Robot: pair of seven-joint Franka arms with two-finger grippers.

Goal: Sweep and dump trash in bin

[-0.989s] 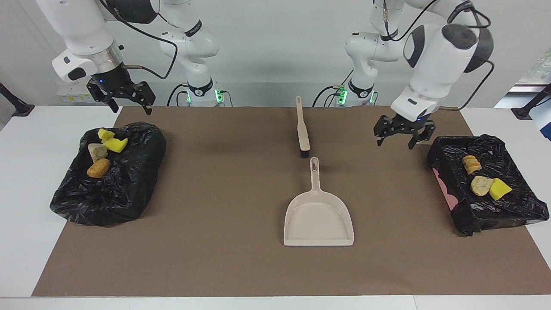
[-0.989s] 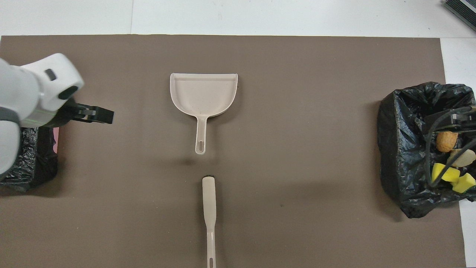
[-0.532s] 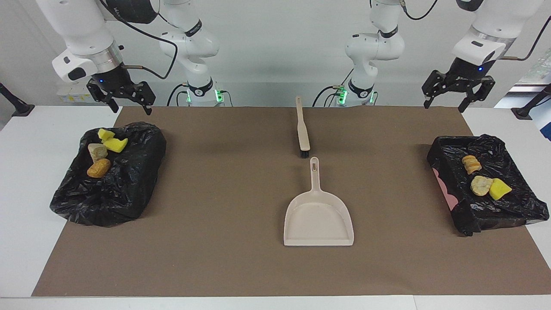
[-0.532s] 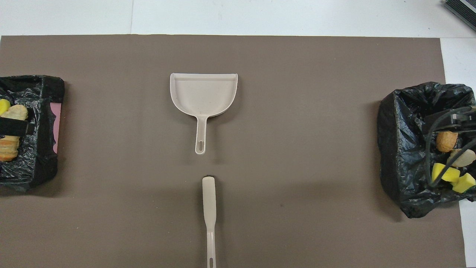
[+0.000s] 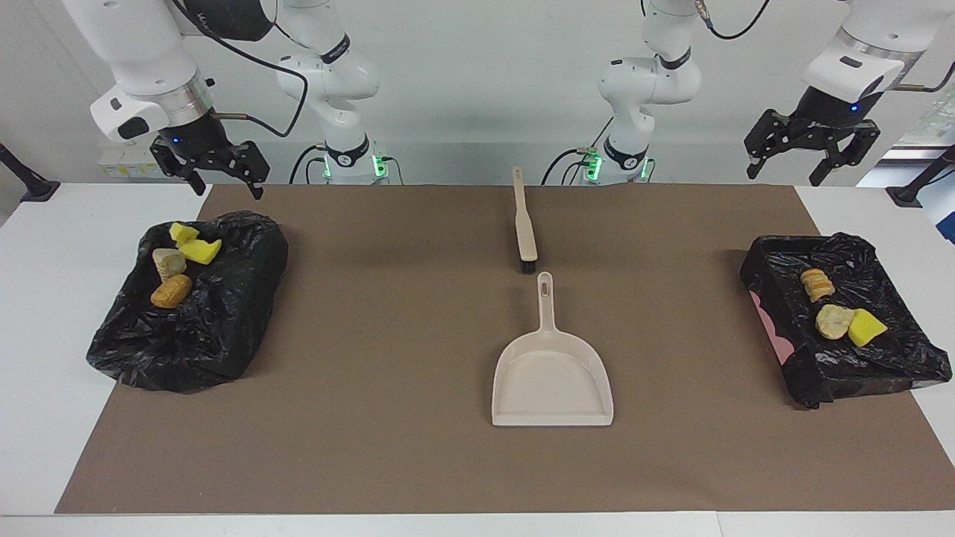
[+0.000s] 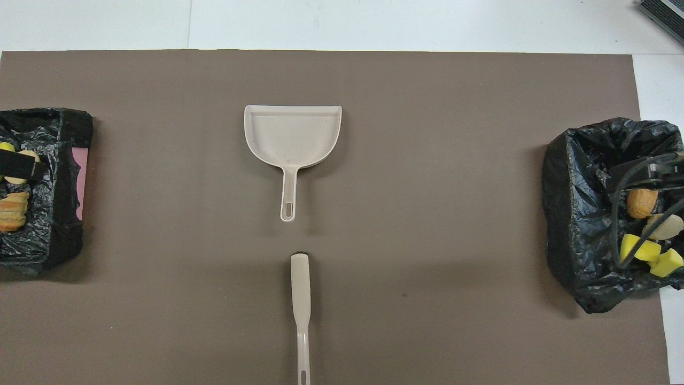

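Observation:
The trash lies in two bins lined with black bags. The bin (image 5: 776, 257) at the left arm's end holds an orange-brown lump (image 5: 817, 284), a cream piece (image 5: 833, 321) and a yellow chunk (image 5: 867, 327). The other bin (image 5: 224, 335), at the right arm's end, holds yellow chunks (image 5: 195, 248), a cream piece (image 5: 169, 262) and an orange-brown lump (image 5: 171, 291). My left gripper (image 5: 806, 164) hangs open and empty high over its bin, its tip (image 6: 21, 168) showing in the overhead view. My right gripper (image 5: 227, 183) waits open and empty above the other bin.
A beige dustpan (image 5: 552, 377) lies mid-mat with its handle toward the robots. A beige brush (image 5: 524, 224) lies in line with it, nearer to the robots, bristles toward the dustpan's handle. Both rest on a brown mat (image 5: 388, 335) covering the white table.
My left arm has lifted from well above the mat beside its bin to high over that bin's end of the table. The right arm, dustpan, brush and trash have not moved.

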